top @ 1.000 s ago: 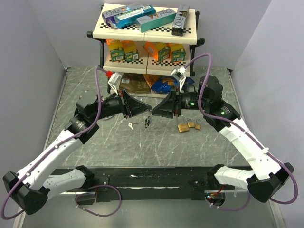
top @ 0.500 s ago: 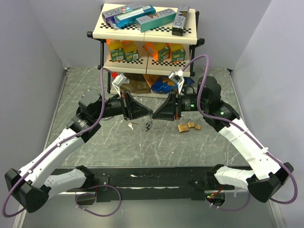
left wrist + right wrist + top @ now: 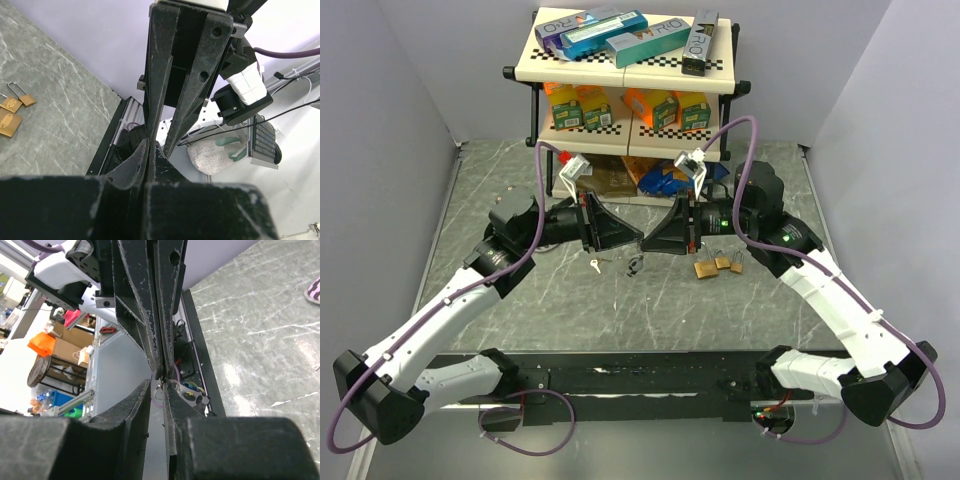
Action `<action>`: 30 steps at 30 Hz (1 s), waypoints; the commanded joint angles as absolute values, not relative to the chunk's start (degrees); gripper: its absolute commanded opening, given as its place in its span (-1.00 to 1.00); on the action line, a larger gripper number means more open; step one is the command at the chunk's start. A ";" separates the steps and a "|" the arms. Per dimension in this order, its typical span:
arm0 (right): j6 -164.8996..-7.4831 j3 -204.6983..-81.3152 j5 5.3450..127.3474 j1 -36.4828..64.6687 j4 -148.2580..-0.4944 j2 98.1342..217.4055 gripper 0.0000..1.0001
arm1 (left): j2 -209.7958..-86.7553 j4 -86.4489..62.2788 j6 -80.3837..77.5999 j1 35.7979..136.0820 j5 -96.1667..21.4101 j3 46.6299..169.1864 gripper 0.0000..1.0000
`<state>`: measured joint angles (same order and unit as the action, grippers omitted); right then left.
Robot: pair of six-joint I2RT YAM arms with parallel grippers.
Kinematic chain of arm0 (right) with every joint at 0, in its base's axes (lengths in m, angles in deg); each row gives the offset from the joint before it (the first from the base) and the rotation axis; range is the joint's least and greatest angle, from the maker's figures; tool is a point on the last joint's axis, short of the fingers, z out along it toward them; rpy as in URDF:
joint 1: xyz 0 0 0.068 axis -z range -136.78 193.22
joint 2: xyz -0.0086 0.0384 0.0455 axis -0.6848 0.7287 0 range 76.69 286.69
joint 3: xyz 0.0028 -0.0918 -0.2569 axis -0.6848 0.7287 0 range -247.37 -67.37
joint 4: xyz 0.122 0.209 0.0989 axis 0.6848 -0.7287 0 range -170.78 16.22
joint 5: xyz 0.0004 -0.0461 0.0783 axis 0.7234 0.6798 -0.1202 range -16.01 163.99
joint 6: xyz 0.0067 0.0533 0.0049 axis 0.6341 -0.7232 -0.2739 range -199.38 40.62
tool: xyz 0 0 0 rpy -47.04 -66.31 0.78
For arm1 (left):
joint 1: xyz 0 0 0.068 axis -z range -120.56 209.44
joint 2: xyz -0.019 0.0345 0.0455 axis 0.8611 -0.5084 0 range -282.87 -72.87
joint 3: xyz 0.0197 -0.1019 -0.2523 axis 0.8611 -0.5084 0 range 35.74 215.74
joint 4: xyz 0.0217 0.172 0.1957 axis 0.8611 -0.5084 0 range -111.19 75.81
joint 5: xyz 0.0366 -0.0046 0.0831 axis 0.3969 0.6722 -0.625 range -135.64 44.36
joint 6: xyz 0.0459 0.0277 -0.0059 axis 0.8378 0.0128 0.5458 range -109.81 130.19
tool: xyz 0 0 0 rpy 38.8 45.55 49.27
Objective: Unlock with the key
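Observation:
My left gripper (image 3: 634,241) and right gripper (image 3: 648,241) meet tip to tip above the table's middle. The left jaws are pressed shut in the left wrist view (image 3: 150,145), seemingly on a thin key that is hidden between them. The right jaws (image 3: 158,385) are nearly closed on a small metal piece with a key ring (image 3: 159,389). A small dark key fob hangs just under the meeting tips. A loose silver key (image 3: 593,265) lies on the table to its left.
Three brass padlocks (image 3: 705,269) (image 3: 723,263) (image 3: 735,266) lie under the right gripper and also show in the left wrist view (image 3: 9,123). A two-tier shelf (image 3: 630,68) with boxes stands at the back. Snack bags (image 3: 665,178) lie beneath it.
Both grippers have barely moved, staying tip to tip. The dark key fob hangs a little lower below them than before.

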<state>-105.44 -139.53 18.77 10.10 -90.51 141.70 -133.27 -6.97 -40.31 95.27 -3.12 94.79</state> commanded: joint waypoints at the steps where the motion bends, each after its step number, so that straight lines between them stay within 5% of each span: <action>1: -104.78 -139.18 17.38 9.91 -89.07 141.73 -0.52 | -133.34 -3.11 -41.05 95.30 -2.31 96.38 -0.98; 6: -104.78 -138.74 17.47 9.91 -88.81 141.55 -0.56 | -133.51 -3.20 -41.05 95.30 -2.05 96.56 -0.98; 14: -105.39 -138.13 17.56 9.91 -87.49 141.38 -0.99 | -133.78 -2.68 -41.23 95.30 -1.70 96.21 -0.98; 20: -107.85 -136.63 19.84 10.08 -85.12 140.76 -1.00 | -134.04 -3.99 -40.09 95.30 -2.31 96.47 -0.95; 21: -108.81 -136.02 21.24 10.26 -84.77 140.67 -1.00 | -134.30 -4.52 -39.48 95.30 -2.66 96.56 -0.82; 22: -109.34 -135.67 21.86 10.87 -84.25 140.67 -1.00 | -134.48 -5.30 -39.21 95.30 -3.10 96.82 -0.27; 25: -111.28 -133.65 24.15 13.41 -83.63 140.15 -1.00 | -135.44 -4.79 -38.33 95.30 -5.03 97.43 0.48; 27: -111.28 -132.33 25.99 15.00 -84.32 139.88 -1.00 | -137.11 -4.52 -37.98 95.30 -7.75 98.57 0.71; 30: -109.44 -131.45 29.94 18.43 -87.74 138.22 -1.00 | -141.15 -4.87 -37.98 95.30 -13.02 100.94 0.71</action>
<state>-109.83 -132.12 24.14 15.01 -87.08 141.57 -137.18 -6.29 -38.98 95.17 -6.18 96.18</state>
